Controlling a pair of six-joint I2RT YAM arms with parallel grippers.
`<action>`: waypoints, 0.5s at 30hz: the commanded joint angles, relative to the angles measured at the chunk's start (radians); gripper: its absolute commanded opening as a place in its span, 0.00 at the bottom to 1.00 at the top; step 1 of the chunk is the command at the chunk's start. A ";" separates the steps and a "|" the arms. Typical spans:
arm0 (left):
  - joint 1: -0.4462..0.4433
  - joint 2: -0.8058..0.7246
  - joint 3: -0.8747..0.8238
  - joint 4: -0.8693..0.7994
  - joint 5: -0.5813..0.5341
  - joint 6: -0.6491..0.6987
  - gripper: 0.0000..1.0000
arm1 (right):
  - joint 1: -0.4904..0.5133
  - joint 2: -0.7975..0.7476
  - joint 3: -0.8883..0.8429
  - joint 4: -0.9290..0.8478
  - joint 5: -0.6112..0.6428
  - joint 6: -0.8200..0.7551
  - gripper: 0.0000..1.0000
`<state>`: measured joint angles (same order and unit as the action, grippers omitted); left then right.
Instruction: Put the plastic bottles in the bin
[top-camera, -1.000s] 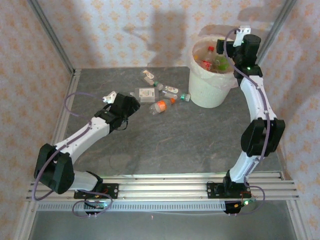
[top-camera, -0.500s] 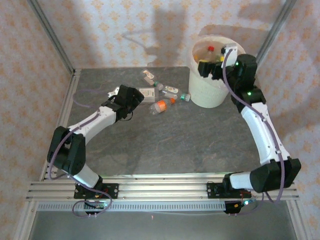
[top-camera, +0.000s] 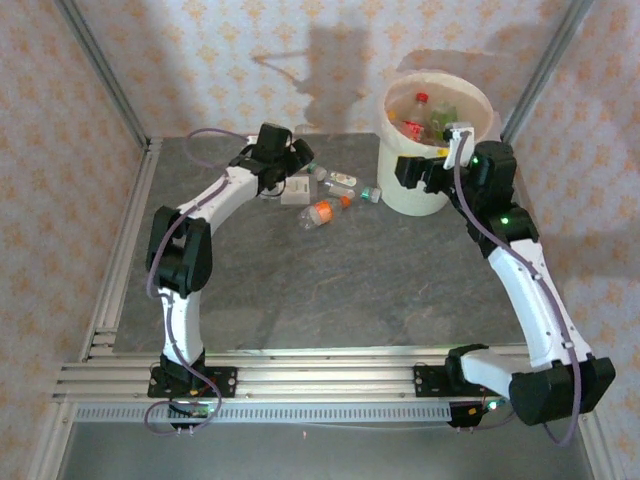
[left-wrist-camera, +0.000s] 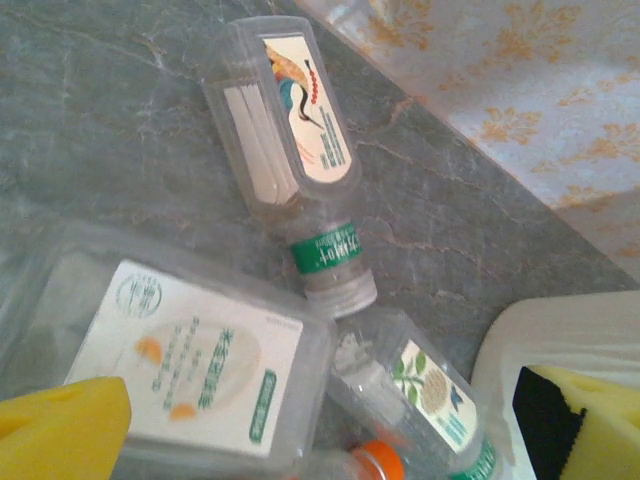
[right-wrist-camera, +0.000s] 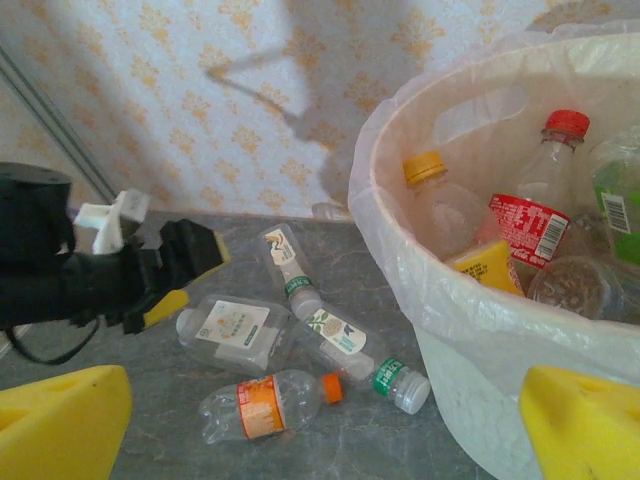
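Several crushed plastic bottles lie together left of the bin (top-camera: 437, 198): a flat white-label one (top-camera: 293, 190), an orange-label one (top-camera: 322, 212), a leaf-label one with a green band (right-wrist-camera: 350, 345) and a crane-label one (left-wrist-camera: 290, 150). My left gripper (top-camera: 297, 165) hovers open over the flat bottle (left-wrist-camera: 180, 360) and touches nothing. My right gripper (top-camera: 408, 172) is open and empty, high in front of the bin's left side, facing the pile. Inside the bin lie more bottles, among them a red-capped one (right-wrist-camera: 545, 200) and a yellow-capped one (right-wrist-camera: 430, 190).
The bin's pale bag folds over its rim (right-wrist-camera: 400, 250). A patterned back wall and metal frame posts (top-camera: 105, 75) close in the grey slate table (top-camera: 330, 290). The left arm reaches far across the table's left half.
The left arm has swung forward and right until its gripper is over the bottles. The right gripper has come away from above the bin, to its left front.
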<state>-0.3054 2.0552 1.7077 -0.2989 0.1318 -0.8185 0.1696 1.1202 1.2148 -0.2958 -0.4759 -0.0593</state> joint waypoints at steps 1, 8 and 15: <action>0.022 0.044 0.062 -0.032 0.020 0.080 1.00 | 0.007 -0.040 -0.016 -0.034 0.012 0.010 0.99; 0.028 0.137 0.122 -0.045 0.061 0.126 1.00 | 0.006 -0.049 -0.022 -0.065 0.002 0.023 0.99; 0.028 0.090 -0.031 0.020 0.117 0.098 1.00 | 0.007 -0.052 -0.006 -0.099 -0.013 0.022 0.99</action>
<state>-0.2813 2.1860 1.7424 -0.2729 0.2092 -0.7269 0.1696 1.0851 1.2060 -0.3706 -0.4782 -0.0448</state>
